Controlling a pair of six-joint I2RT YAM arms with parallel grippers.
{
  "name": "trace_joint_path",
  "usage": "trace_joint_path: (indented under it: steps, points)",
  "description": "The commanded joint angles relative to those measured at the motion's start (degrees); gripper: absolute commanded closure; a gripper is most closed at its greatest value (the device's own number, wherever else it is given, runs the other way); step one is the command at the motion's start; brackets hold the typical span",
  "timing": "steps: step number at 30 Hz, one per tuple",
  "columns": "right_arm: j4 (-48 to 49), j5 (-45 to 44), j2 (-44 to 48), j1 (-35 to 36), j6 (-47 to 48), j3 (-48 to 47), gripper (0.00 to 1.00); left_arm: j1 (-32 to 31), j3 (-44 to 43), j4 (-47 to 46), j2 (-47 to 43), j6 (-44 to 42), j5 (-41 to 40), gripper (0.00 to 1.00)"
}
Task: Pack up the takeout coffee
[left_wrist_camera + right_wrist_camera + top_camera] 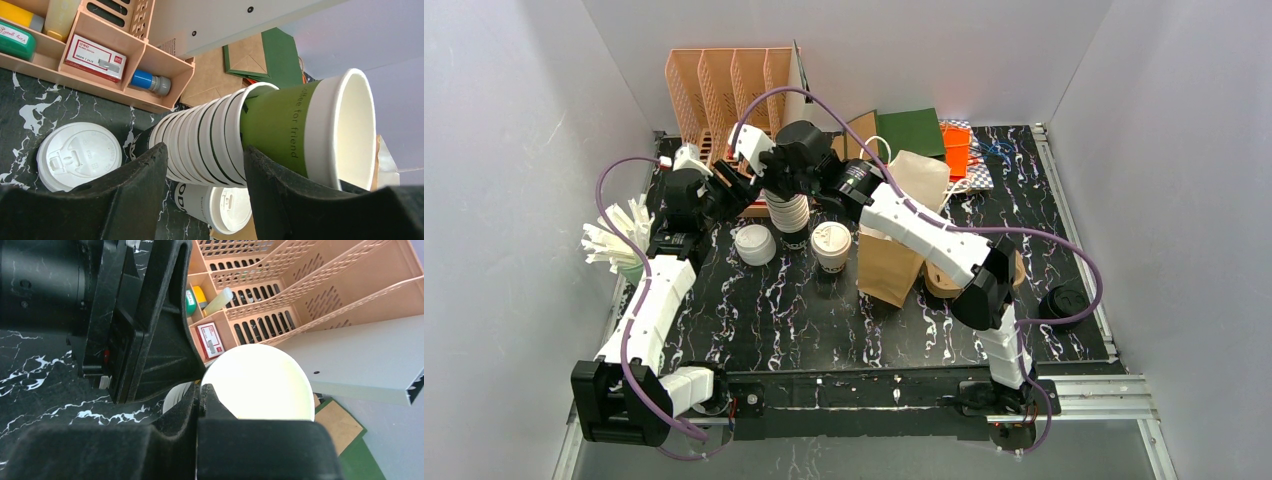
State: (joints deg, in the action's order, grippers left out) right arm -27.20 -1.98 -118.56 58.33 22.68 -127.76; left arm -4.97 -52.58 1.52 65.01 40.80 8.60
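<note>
One capped coffee and a stack of lids on the marbled table point(754, 330).
We see a small paper cup under a round white sip lid, and a stack of loose lids: the lid stack on the left and the lidded cup on the right stand near the front of the cup stack point(790, 212), one to each side. The left gripper point(205, 152) is part open beside the stack. The right gripper point(200, 392), closed, pinches the rim of the lidless green cup point(280, 127) topping the stack.

We are looking down on the whole table point(824, 320) from behind the arms point(924, 235). From both wrists we are facing the cup stack point(200, 140) and organizer point(300, 290) up close, the left also catching a lidded cup point(80, 155).
</note>
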Motion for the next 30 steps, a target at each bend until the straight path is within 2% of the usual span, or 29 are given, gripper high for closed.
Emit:
trace_joint_path:
  steps: [1, 10, 19, 27, 30]
  points:
    - [2.96, -2.23, 1.14, 1.08, 2.47, -5.03, 0.99, -0.04, -0.90, 4.67, 0.82, -1.91, 0.96, 0.45]
    - [4.26, -5.80, 6.00, 1.79, 5.53, -4.17, 0.99, -0.03, -2.12, 5.11, 0.30, -1.95, 1.68, 0.45]
    - [5.37, -10.70, 14.77, 7.40, 6.41, 1.97, 0.99, -0.04, -4.32, 6.90, -0.23, -3.18, 2.02, 0.41]
    - [6.06, -11.95, 26.39, 12.85, -3.86, 17.71, 0.99, -0.04, -7.95, 11.52, -1.48, -5.62, 1.05, 0.38]
    - [3.43, -11.63, 29.20, 13.84, -8.38, 22.72, 0.99, -0.03, -10.11, 15.19, -2.61, -7.58, -0.66, 0.37]
